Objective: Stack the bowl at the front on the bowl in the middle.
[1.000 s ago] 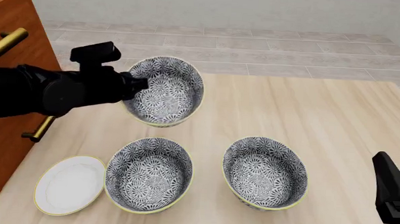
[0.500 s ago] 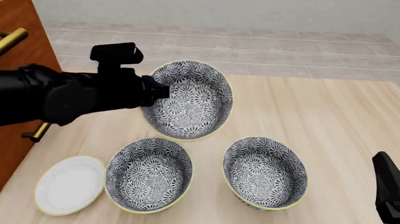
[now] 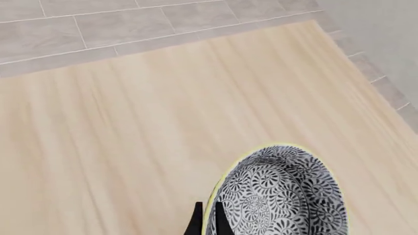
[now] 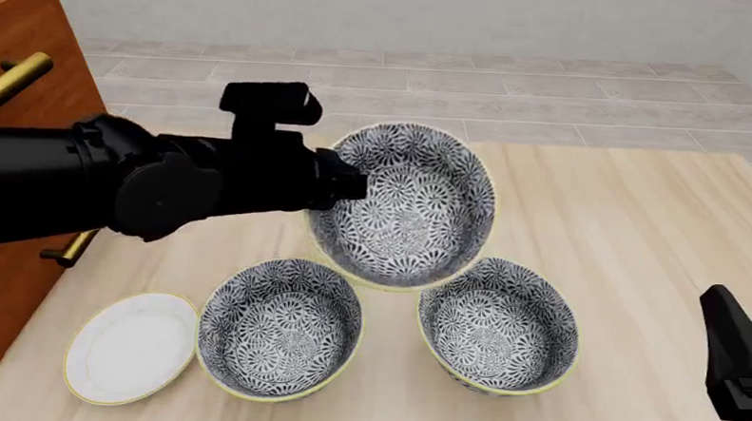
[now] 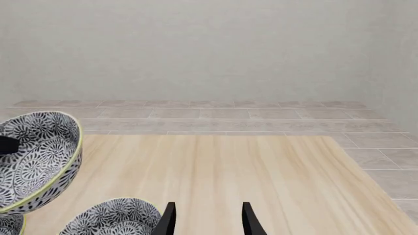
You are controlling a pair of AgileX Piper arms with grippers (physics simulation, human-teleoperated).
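No writing or labels legible anywhere.

Left wrist view: my left gripper [image 3: 207,221] pinches rim of lifted grey-and-white floral deep bowl [image 3: 281,193], above pale wooden table [image 3: 130,137].

Front view: that bowl tilted, airborne, behind two matching bowls: left [image 4: 279,328], right [image 4: 498,325]. Flat white plate [image 4: 131,346] beside.

Right wrist view: my right gripper [image 5: 205,218] parted, empty.

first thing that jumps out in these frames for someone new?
The left end effector holds a floral bowl by its rim, tilted and lifted off the table, above and between the two matching bowls standing on the wood: one front left, one front right. A flat white plate lies beside the front-left bowl, and the right end effector waits open, low at the right edge.
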